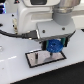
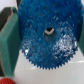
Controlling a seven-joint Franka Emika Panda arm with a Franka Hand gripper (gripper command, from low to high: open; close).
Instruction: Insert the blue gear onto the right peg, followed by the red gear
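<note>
Jaws pinching the blue gear (image 2: 46, 36) by its toothed rim, teal pads (image 2: 8, 45) pressed to either side; gripper (image 1: 54, 46) poised above the grey plate (image 1: 35, 59), toward its edge at the exterior view's right. Step in hand, by judgement: seating blue on the right peg, its dark lower part visible just below the gear. Next: centre bore over pin, lower straight. Glossy plastic, round, flat face. Red gear (image 2: 6, 81) barely visible.

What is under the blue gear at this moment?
The blue gear, held in the gripper, hangs over the grey plate. The wrist view shows something pale in its hole; whether it is the peg, I cannot tell.
</note>
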